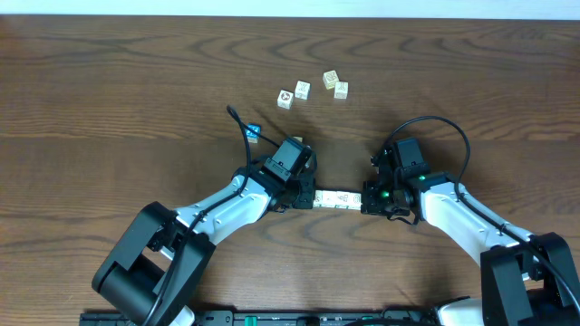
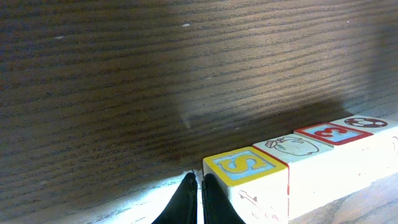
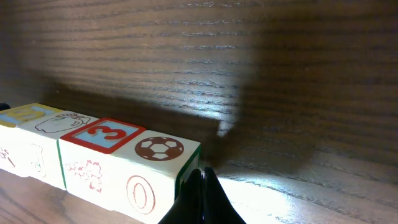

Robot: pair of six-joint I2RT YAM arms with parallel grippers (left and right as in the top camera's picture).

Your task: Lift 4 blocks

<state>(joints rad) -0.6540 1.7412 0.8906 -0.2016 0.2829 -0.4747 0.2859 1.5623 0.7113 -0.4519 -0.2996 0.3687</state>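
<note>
On my left wrist camera, the left gripper [image 2: 200, 182] has its fingers pinched together, tips against the S block [image 2: 245, 169] at their 1 o'clock. The right wrist view shows the right gripper [image 3: 202, 177] closed too, butting the ball block [image 3: 158, 163]. Only these views show the prints on square-edged, cream painted wood.

Only overhead shows the whole row [image 1: 337, 199] of four blocks squeezed between both arms at 6 o'clock on the dark grained table [image 1: 109, 81]. Four loose cubes [image 1: 302, 90] lie beyond at 12 o'clock. I cannot tell if the row clears the table.
</note>
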